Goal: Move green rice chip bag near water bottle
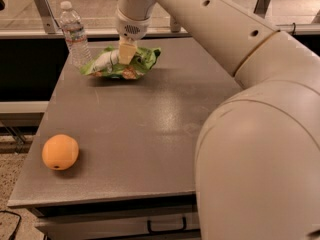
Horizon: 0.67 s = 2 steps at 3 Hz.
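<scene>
The green rice chip bag [137,64] lies crumpled on the grey table [150,129] at its far left, with a white panel and an orange-red patch showing. The water bottle [73,33], clear with a white cap, stands upright just left of the bag, close to its left tip. My gripper [126,53] reaches down from above onto the middle of the bag, and its pale fingers are opening on the bag's top. The bag rests on the table surface.
An orange [60,152] sits near the table's front left corner. My large white arm [250,134] fills the right side and hides that part of the table. A rail and metal posts [42,4] run behind the table.
</scene>
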Tool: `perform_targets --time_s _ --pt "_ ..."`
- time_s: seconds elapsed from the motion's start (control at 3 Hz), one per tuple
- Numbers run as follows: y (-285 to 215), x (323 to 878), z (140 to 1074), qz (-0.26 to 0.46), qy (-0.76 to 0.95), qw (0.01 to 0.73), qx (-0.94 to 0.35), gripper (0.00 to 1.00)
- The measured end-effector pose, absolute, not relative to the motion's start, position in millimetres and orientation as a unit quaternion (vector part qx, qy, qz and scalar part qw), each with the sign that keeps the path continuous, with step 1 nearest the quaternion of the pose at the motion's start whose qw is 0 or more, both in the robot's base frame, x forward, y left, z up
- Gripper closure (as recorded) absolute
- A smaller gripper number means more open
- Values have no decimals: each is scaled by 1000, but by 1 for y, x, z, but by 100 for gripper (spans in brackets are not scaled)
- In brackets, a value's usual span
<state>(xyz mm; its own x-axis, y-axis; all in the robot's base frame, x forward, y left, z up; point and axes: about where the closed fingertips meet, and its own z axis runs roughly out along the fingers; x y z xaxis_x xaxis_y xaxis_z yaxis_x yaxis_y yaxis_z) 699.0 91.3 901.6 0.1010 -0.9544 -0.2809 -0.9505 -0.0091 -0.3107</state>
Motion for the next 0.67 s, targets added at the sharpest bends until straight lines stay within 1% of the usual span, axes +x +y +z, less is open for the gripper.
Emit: perform_targets --time_s 0.33,0.67 --pt "94 699 898 -3 670 212 -711 0" --pt "94 699 898 -3 670 212 -711 0"
